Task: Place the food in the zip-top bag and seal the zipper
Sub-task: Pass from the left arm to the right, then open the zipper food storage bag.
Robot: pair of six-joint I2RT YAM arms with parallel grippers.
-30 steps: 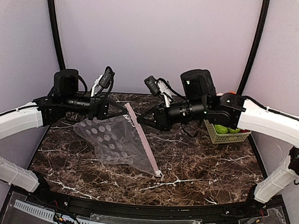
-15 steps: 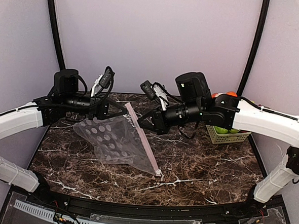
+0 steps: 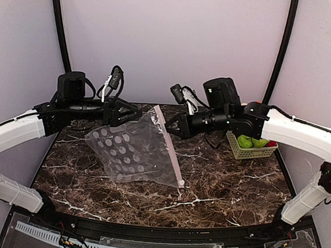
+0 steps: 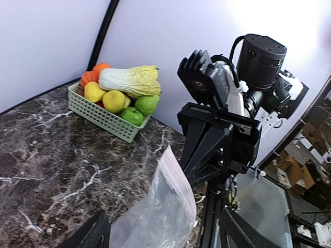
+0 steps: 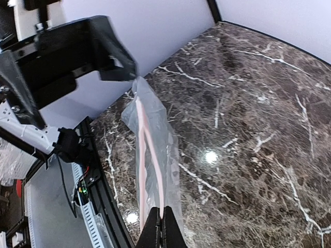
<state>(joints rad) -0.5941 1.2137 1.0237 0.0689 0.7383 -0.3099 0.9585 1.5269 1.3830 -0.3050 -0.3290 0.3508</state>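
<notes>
From above: zip-top bag [image 3: 131,153] hanging over the middle of the table [image 3: 234,190], zipper [image 3: 172,158] slanting from a raised far end down to the near right, right gripper [image 3: 168,130] on the strip near its top. Via the left wrist: left gripper [image 4: 165,236] spread wide around the bag's upper corner (contact unclear), food [image 4: 126,85] in a basket [image 4: 101,118] beyond. Via the right wrist: fingers [image 5: 158,235] pinched together on the zipper, strip running straight away.

Clear dotted zip-top bag [image 3: 132,156] tilted, lower corner above table [image 3: 234,190]; pink zipper [image 3: 169,149] parted; food [image 4: 126,82] in basket [image 4: 101,116].
</notes>
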